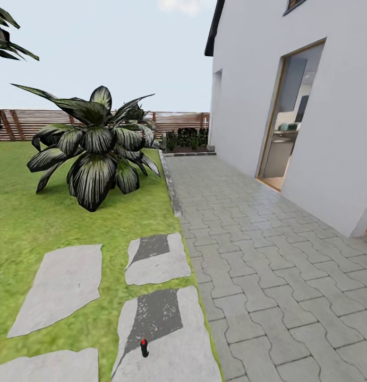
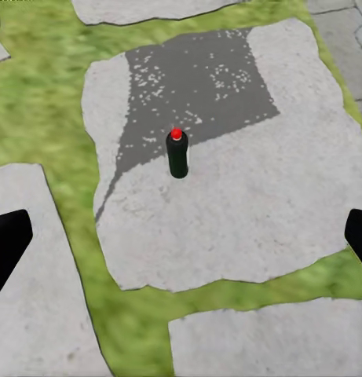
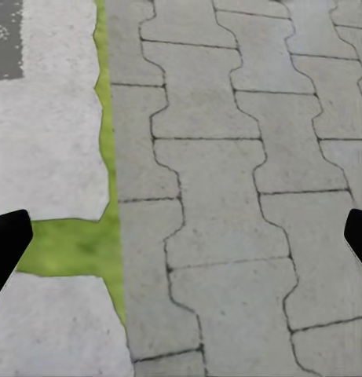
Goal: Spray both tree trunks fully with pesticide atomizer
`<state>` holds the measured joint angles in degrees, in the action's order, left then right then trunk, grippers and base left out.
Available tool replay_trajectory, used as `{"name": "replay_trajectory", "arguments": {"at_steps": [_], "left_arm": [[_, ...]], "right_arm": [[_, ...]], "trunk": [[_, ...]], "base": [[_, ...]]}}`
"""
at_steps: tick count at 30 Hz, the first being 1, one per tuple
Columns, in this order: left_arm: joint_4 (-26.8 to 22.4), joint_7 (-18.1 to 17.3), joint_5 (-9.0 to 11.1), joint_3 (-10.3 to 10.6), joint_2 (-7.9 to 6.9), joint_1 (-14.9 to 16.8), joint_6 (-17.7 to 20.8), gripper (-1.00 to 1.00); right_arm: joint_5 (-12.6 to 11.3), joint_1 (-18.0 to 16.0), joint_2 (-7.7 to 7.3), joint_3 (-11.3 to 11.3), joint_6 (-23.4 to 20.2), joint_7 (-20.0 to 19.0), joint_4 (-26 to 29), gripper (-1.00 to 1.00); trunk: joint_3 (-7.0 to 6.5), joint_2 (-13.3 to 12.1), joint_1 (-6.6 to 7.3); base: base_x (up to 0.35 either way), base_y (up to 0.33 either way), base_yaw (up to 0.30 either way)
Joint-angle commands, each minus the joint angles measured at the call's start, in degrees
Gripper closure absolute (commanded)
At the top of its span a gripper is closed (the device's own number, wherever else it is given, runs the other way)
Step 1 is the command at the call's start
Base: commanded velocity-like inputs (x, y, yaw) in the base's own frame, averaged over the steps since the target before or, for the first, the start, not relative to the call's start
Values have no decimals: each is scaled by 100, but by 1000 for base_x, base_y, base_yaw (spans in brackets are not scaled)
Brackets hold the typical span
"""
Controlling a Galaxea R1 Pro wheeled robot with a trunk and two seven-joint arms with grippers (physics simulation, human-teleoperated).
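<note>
Where the lawn (image 1: 24, 223) meets a grey paved path (image 1: 268, 254), we see one pesticide atomizer (image 1: 144, 347), a small dark bottle with a red cap, standing upright on a flat stepping stone (image 1: 172, 345) low in the head view. We count four pale stepping stones set in the grass there, two of them carrying dark shadow patches. One low palm-like plant (image 1: 95, 146) with broad striped leaves grows on the lawn, a brown slatted fence (image 1: 172, 121) runs behind it, and one white house (image 1: 310, 106) with an open doorway stands to the right. In the left wrist view the atomizer (image 2: 177, 154) stands well ahead of the left hand (image 2: 181, 239), whose two dark fingertips (image 2: 8, 243) are spread wide, released and grasping nothing. The right hand (image 3: 181, 239) is likewise released, fingertips (image 3: 8, 243) wide apart above the pavers. We can read no label or writing on the bottle.
</note>
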<state>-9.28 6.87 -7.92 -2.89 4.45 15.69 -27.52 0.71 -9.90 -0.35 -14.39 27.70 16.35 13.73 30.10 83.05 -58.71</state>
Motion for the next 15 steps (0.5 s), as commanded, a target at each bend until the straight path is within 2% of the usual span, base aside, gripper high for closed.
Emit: {"name": "replay_trajectory", "arguments": {"at_steps": [1, 8, 15], "left_arm": [[6, 33, -60, -28, 3, 4, -18, -100], [6, 33, -60, -27, 5, 4, -17, -100], [6, 33, -60, -32, 5, 4, -17, -100]], "right_arm": [[8, -4, -3, -47, -1, 53, -2, -100], [8, -4, -3, -47, -1, 53, -2, -100], [4, -4, -2, -47, -1, 53, -2, -100]], "trunk": [[6, 3, -2], [6, 3, -2], [6, 3, -2]], "base": [[224, -165, 42], [241, -186, 63], [176, -145, 256]]}}
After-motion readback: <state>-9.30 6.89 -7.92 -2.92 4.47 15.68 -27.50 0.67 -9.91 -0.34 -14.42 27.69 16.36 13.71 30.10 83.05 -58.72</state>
